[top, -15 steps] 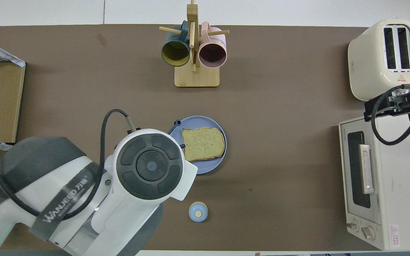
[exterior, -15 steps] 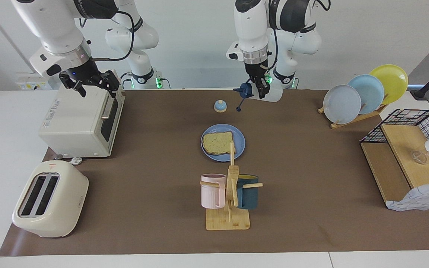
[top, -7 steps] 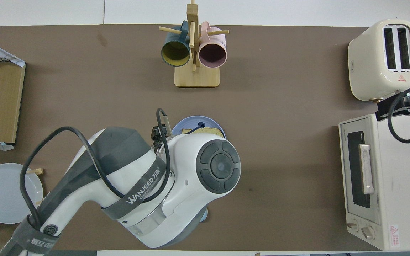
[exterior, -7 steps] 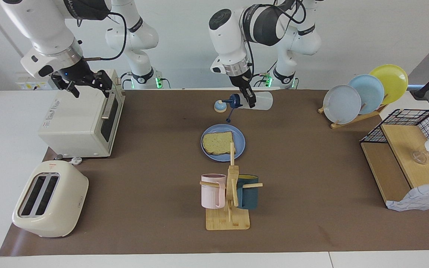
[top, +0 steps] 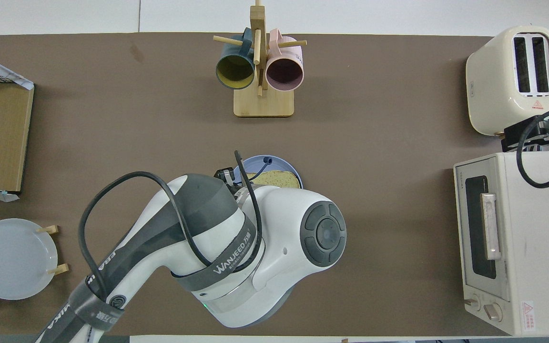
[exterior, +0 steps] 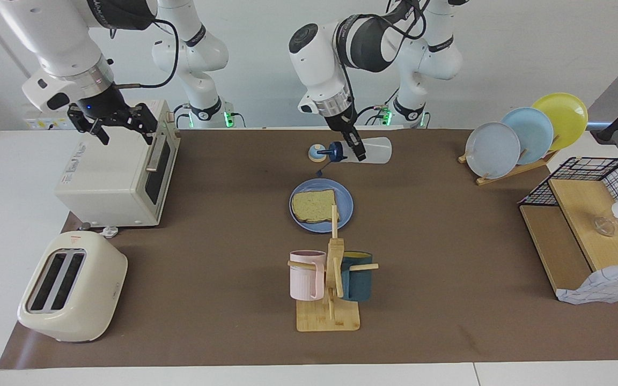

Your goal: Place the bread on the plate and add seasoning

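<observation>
The bread (exterior: 313, 206) lies flat on the blue plate (exterior: 344, 207) in the middle of the table. My left gripper (exterior: 356, 150) is shut on the seasoning (exterior: 376, 150). It holds the bottle on its side in the air, over the mat between the plate and the robots. The dark cap points at the bell and its loop hangs down. In the overhead view the left arm covers most of the plate (top: 251, 164), and only a strip of bread (top: 279, 179) shows. My right gripper (exterior: 124, 127) waits open above the toaster oven, also seen as the right gripper (top: 539, 137).
A small blue-domed bell (exterior: 317, 153) stands just beside the bottle's cap. The toaster oven (exterior: 116, 177) and toaster (exterior: 73, 287) are at the right arm's end. A mug rack (exterior: 330, 279) stands farther out than the plate. A plate rack (exterior: 523, 134) and wire shelf (exterior: 588, 225) are at the left arm's end.
The left arm has swung the bottle down and toward the bell, bringing it closer to the plate. The right gripper has drifted slightly toward its own end of the table.
</observation>
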`<act>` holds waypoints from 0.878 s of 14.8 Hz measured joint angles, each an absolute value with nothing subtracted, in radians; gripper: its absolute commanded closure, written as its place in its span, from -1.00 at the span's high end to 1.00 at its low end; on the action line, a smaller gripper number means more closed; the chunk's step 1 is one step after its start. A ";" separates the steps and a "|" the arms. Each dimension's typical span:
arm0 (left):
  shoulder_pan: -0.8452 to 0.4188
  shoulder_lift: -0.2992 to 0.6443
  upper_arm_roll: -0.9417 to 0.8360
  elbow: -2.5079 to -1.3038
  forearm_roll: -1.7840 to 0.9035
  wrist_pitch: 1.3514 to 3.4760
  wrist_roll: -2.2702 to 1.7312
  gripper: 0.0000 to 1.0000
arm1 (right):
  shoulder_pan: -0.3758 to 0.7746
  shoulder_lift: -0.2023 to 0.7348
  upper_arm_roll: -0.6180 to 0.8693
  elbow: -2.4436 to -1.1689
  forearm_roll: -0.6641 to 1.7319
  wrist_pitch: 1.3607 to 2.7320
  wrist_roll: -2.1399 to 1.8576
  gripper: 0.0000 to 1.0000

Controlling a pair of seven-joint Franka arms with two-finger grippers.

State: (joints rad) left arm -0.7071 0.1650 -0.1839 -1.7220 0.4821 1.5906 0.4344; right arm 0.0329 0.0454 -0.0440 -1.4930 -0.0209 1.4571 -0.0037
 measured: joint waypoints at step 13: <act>-0.802 0.310 -0.184 -1.762 0.656 1.539 0.314 -0.55 | 0.025 0.033 -0.048 -1.506 -0.021 1.466 -0.004 1.00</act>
